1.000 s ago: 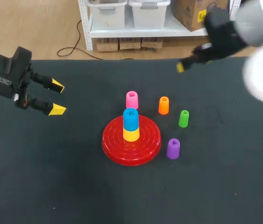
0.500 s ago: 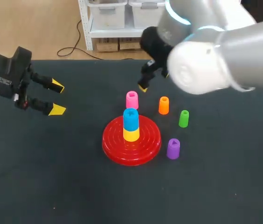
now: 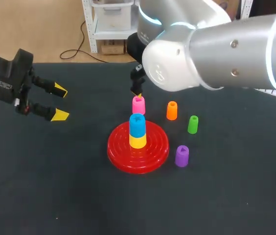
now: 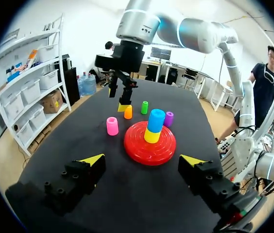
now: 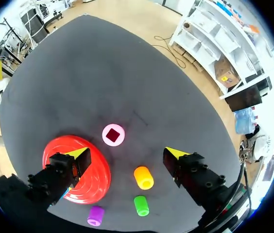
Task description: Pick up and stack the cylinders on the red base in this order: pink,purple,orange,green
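Observation:
The red base (image 3: 138,147) carries a yellow cylinder (image 3: 137,141) with a blue one (image 3: 137,125) on top. Just behind it the pink cylinder (image 3: 138,105) stands upright on the table. To the right are the orange cylinder (image 3: 172,110), the green cylinder (image 3: 192,124) and the purple cylinder (image 3: 181,156). My right gripper (image 5: 127,153) hangs open above the pink cylinder (image 5: 113,135), which lies ahead of its fingers and untouched. My left gripper (image 3: 57,103) is open and empty at the far left, well away from the base (image 4: 149,145).
My right arm's bulky links cover the table's far middle and right in the head view. Dark cloth lies bare between my left gripper (image 4: 142,160) and the base, and along the table's near side.
My right arm has swung in from the far right to above the pink cylinder, its gripper staying open. The left arm and all cylinders have not moved.

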`<act>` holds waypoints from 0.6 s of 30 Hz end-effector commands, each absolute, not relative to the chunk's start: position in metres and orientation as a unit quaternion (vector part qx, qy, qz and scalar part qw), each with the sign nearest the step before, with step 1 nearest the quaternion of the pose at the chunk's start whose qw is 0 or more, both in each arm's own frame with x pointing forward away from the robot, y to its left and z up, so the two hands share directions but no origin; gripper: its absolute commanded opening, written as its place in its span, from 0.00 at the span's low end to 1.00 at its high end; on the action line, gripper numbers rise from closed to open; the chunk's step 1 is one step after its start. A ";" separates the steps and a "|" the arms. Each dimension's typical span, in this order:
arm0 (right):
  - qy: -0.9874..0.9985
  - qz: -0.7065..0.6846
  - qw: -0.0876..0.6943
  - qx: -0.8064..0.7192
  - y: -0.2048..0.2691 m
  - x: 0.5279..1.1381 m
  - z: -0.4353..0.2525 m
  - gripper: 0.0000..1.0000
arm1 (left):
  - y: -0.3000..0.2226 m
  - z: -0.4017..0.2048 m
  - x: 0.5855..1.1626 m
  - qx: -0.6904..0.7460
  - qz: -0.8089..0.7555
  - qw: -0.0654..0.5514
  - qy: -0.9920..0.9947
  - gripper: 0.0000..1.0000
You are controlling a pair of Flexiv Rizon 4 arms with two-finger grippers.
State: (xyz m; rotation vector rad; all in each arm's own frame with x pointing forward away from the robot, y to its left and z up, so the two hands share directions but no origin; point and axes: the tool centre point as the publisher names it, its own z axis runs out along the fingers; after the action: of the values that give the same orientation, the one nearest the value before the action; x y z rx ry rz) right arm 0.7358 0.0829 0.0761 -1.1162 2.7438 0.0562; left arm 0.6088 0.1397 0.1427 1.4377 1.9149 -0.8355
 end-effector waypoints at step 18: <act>0.932 -0.021 0.051 -0.358 0.100 0.739 0.069 1.00 | 0.140 0.142 0.608 0.541 -0.314 0.300 0.720 1.00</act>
State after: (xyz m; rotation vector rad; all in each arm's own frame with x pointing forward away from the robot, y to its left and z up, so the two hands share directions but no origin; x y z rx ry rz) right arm 0.7309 0.0902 0.0714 -1.0801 2.7981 -0.0430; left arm 0.6088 0.1398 0.1427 1.4375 1.9152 -0.8353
